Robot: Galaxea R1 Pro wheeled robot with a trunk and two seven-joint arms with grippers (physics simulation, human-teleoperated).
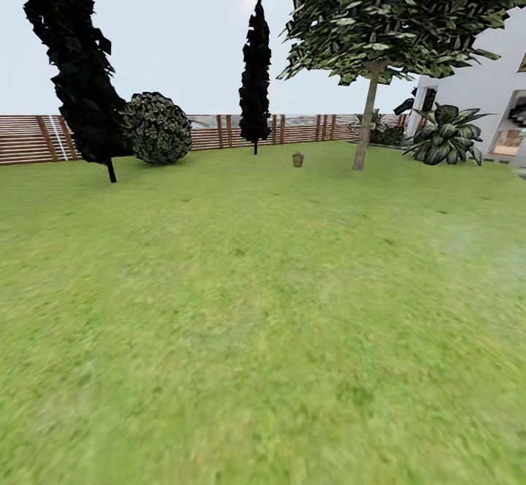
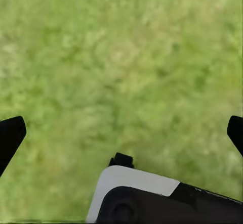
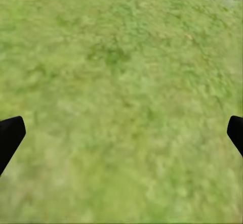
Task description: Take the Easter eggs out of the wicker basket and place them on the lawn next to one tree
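Wicker basket (image 1: 298,159) far across lawn (image 1: 263,310), beside tree (image 1: 365,123)

A brown slat fence (image 1: 219,131) runs across the far side under a pale, hazy sky. In front of it stand two black cypresses (image 1: 255,69) and a round shrub (image 1: 156,128); to its right, a white house (image 1: 482,83) (spiky plants beside it).
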